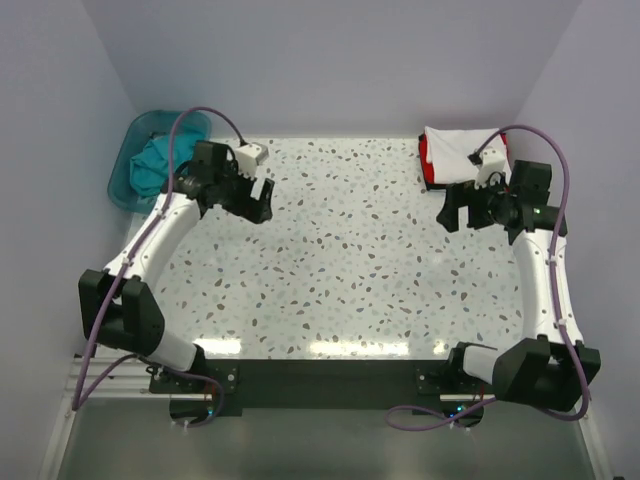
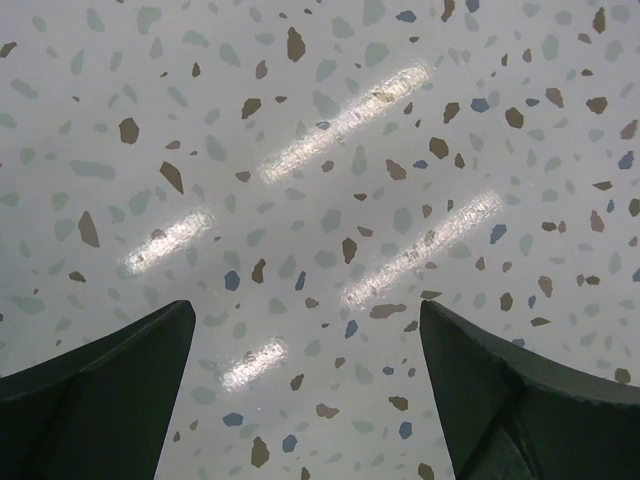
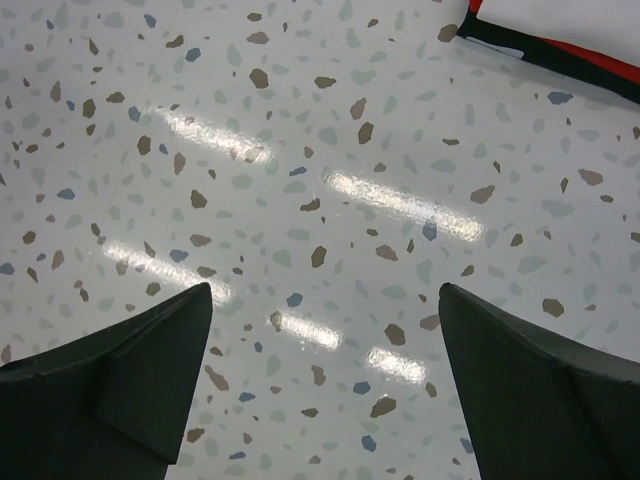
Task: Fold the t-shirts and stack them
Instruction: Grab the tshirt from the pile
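A crumpled teal-blue t-shirt [image 1: 153, 160] lies inside the teal plastic bin [image 1: 125, 185] at the back left. At the back right a folded white t-shirt [image 1: 455, 152] rests on top of a folded red t-shirt [image 1: 424, 160]; the right wrist view catches their corner, white t-shirt [image 3: 575, 14] above a red t-shirt edge [image 3: 605, 52]. My left gripper [image 1: 260, 204] [image 2: 305, 320] hovers open over bare tabletop just right of the bin. My right gripper [image 1: 449, 212] [image 3: 325, 300] stands open over bare tabletop, just in front of the stack. Neither holds anything.
The speckled terrazzo tabletop [image 1: 340, 260] stretches between the two arms. Pale walls close in the back and both sides. Purple cables loop over each arm near the bin and near the stack.
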